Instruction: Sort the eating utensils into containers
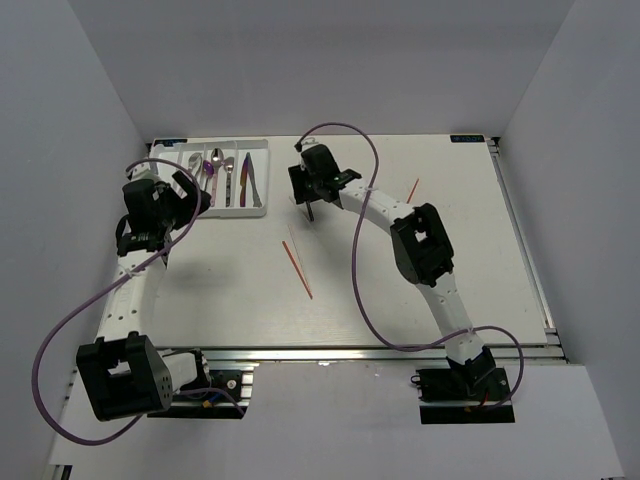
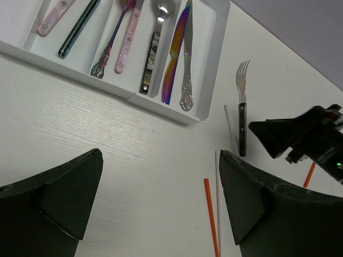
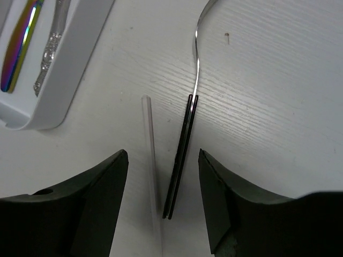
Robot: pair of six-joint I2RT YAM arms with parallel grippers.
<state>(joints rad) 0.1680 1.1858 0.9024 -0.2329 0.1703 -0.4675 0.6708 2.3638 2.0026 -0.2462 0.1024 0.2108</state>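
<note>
Right gripper (image 3: 162, 160) (jaws apart) straddles the black-handled fork (image 3: 181, 152).

A white table (image 1: 230, 300) sits inside a box of plain grey walls (image 1: 320, 60). A metal rail (image 1: 300, 352) runs along its near edge, and the light is soft

pale chopstick (image 3: 151, 155) crowding fork (image 3: 184, 140), tray (image 3: 75, 64) nearby

We see the tray (image 2: 211, 32) as smooth, glossy white plastic; in it, the iridescent knife (image 2: 176, 54) gleams mirror-like by an embossed silver knife (image 2: 186, 69); just beside the tray, the fork (image 2: 242, 110) is polished metal, black-handled; the table (image 2: 107, 139) looks matt, finely grained.
</note>
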